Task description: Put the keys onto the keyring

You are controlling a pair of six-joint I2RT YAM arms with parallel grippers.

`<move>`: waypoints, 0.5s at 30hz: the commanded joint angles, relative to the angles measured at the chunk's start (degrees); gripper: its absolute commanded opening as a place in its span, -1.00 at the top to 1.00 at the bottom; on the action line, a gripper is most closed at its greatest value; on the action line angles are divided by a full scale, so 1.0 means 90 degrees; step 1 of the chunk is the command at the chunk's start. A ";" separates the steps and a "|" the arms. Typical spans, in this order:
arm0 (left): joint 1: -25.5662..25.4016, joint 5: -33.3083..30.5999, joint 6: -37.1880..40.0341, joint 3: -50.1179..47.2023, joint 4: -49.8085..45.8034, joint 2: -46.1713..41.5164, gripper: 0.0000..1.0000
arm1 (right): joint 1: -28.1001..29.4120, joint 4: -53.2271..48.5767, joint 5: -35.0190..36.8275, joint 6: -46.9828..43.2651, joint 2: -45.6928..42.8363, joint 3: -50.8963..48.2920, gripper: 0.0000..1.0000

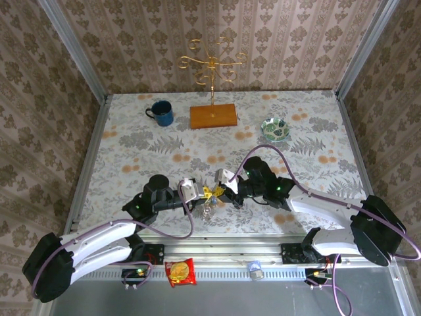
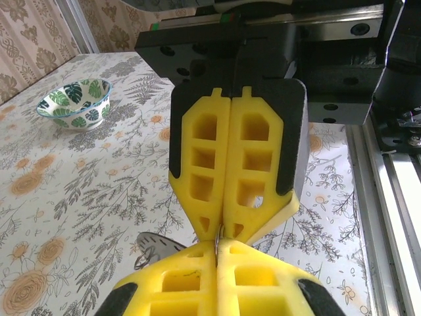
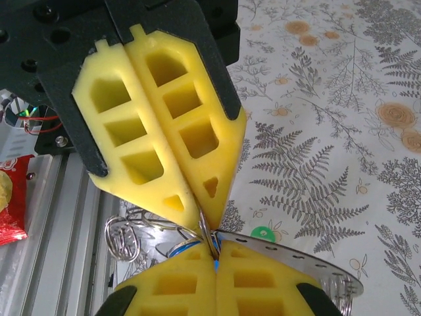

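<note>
Looking down from the top view, found the left gripper [image 1: 197, 192] and the right gripper [image 1: 225, 188] nose to nose above the near middle of the table [image 1: 131, 158], with a small metal tangle [image 1: 208, 210] dangling just beneath, too small up there to sort out. Got the detail from the right wrist view instead. Saw the keyring [image 3: 316, 263] as a flat grey band curving out to the right from behind that gripper's own yellow tips. Made out the keys [image 3: 262, 232] as a green head just past the band's edge and a blue sliver [image 3: 187, 248] left of the tips, with loose wire loops [image 3: 122, 237] farther left. Caught only a scrap of bright metal [image 2: 154, 249] from the left wrist view, low and to the left.

Found both pairs of jaws pressed fully together, yellow pads flush. Saw a thin wire loop [image 3: 206, 234] trapped at the meeting of the four tips; could not tell which pair actually pinched it.

Noted broad bare tabletop beyond, with the blue mug [image 1: 160, 113], wooden stand [image 1: 213, 116] and green bowl [image 1: 275, 128] well apart along the far edge. Had the metal rail [image 1: 223, 253] close on the near side, and a red snack packet [image 1: 180, 272] lying just past it.
</note>
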 commanded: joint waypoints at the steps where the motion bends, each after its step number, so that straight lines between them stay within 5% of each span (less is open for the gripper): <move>1: -0.0040 0.0016 -0.0012 0.0032 0.0004 -0.0094 0.86 | -0.0019 -0.0287 -0.0151 -0.0275 -0.0055 0.0381 1.00; 8: -0.0040 -0.0055 0.0373 0.0312 -0.0719 -0.0066 0.55 | -0.0019 -0.1703 -0.0092 -0.0953 0.0102 0.1050 1.00; 15: -0.0039 0.0007 0.0698 0.0531 -0.1038 0.0067 0.89 | 0.0099 -0.2528 -0.0266 -0.1326 0.0350 0.1653 1.00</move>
